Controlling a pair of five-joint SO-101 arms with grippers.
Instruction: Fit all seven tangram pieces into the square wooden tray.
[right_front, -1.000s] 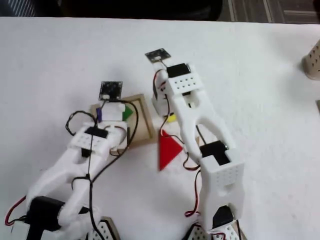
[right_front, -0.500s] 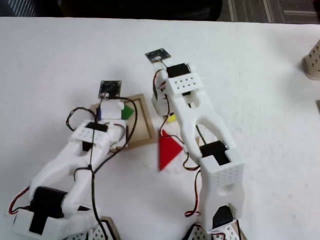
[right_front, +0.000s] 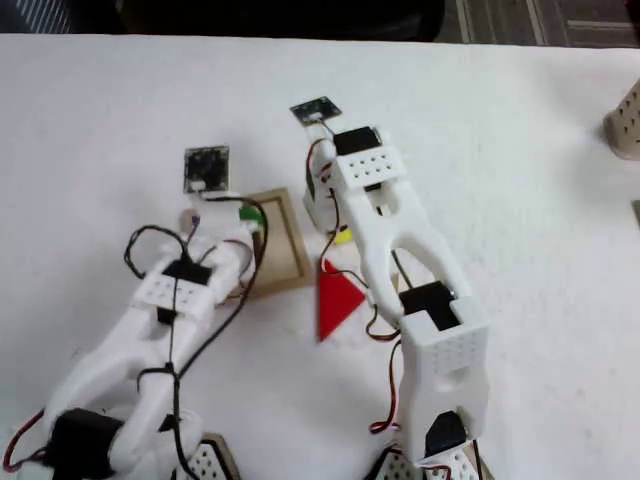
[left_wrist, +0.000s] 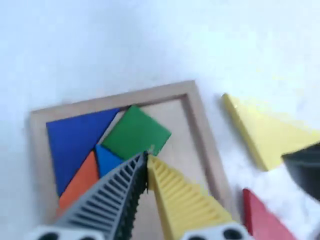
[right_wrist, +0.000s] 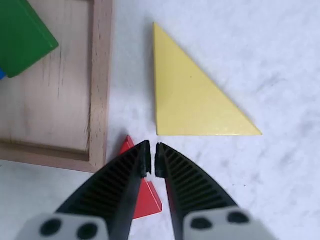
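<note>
The square wooden tray (left_wrist: 202, 135) holds a large blue triangle (left_wrist: 75, 137), a green square (left_wrist: 136, 132), an orange piece (left_wrist: 82, 177) and a small blue triangle (left_wrist: 107, 157). My left gripper (left_wrist: 146, 161) hangs shut and empty over the green square's edge. Just outside the tray rim (right_wrist: 101, 75) lie a yellow triangle (right_wrist: 187, 100) and a red triangle (right_wrist: 145, 195). My right gripper (right_wrist: 151, 155) is shut on nothing, above the table between those two triangles. In the high view the red triangle (right_front: 335, 295) lies right of the tray (right_front: 290, 245).
Much of the right half of the tray floor is bare wood. A tan perforated object (right_front: 625, 120) stands at the table's far right edge. Both arm bases sit at the near edge. White tabletop is open on the far side and to the right.
My left arm's wrist has swung left and a little farther away, hiding more of the green square. The right arm and the loose triangles have stayed put.
</note>
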